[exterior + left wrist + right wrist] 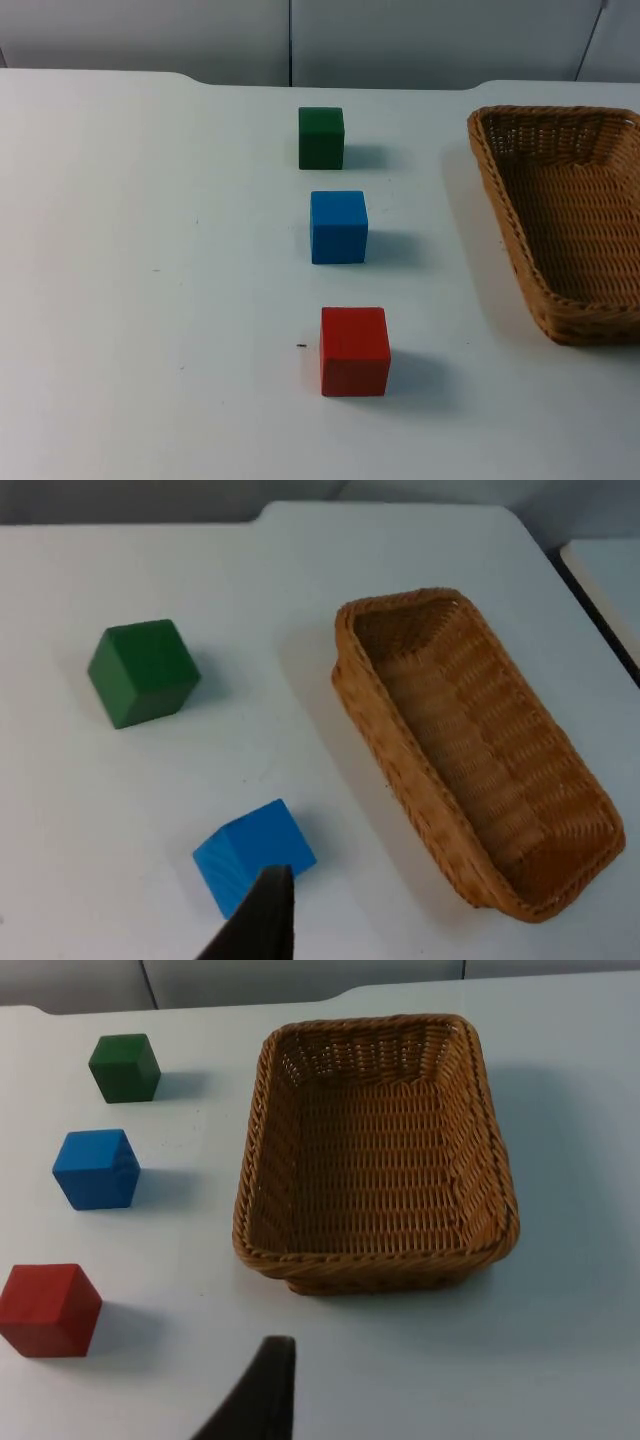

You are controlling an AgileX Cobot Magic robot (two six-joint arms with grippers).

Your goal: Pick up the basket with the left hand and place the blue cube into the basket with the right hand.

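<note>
The blue cube [338, 227] rests on the white table, in the middle of a row of three cubes. An empty brown wicker basket [575, 215] stands on the table at the right, apart from the cubes. My left gripper [262, 922] hangs high above the table, well away from the blue cube [253, 855], with the basket [470, 750] off to one side of it. My right gripper [262, 1392] hangs above the table a short way from the basket's [375, 1150] short wall, with the blue cube [96, 1168] beside the basket. Neither gripper holds anything that I can see.
A green cube [321, 137] sits behind the blue one and a red cube [354, 350] in front of it. The table [150, 280] is bare white on the left. A grey partition wall [300, 35] ends it at the back.
</note>
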